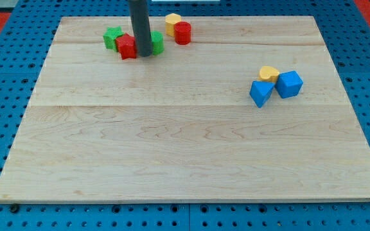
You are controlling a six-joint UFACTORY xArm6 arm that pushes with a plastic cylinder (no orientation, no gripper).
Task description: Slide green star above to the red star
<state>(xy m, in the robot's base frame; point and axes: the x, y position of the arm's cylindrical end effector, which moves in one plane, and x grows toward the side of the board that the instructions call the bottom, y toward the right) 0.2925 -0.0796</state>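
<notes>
The red star point(126, 46) lies near the view's top left of the wooden board point(185, 147). A green star point(113, 36) touches it on its upper left. Another green block point(156, 42) sits just right of the rod, partly hidden by it; its shape is unclear. My tip point(144, 54) rests on the board between the red star and this green block, touching or nearly touching both.
A yellow block point(173, 22) and a red cylinder point(182, 32) sit together at the view's top, right of my tip. At the view's right, a yellow block point(269, 73) touches a blue block point(260, 92) and a blue cube point(289, 84).
</notes>
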